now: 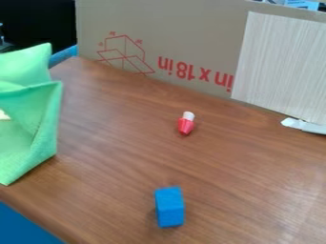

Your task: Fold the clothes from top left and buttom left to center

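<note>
View: camera view; clock directions are taken from its centre.
Cloth: one soft, light-green fabric cloth [39,126] at 9 o'clock, on the brown wood-grain table [115,190] and cut off by the view's edge. It stands in raised folds, with a peak toward 10 o'clock and a corner pointing toward 8 o'clock. It does not lie flat or folded at the centre.
Pale patch: small, off-white [4,115], at the cloth's 9 o'clock side; nature undetermined.
Gripper state: cannot be told.
Red-and-white piece: small, tapered [185,125], near centre, slightly toward 3 o'clock; white end toward 12, red end toward 6.
Block: blue, with flat faces [170,207], at 6 o'clock, well apart from the cloth.
Cardboard: brown, with red print [185,33], upright across 12 o'clock behind the table.
Panel: pale, finely striped [280,66], at 2 o'clock, in front of the cardboard.
White item: slender [305,125], at 3 o'clock, at the panel's lower edge.
Blue surface: plain [22,226], between 7 and 8 o'clock, beyond the table's edge.
</note>
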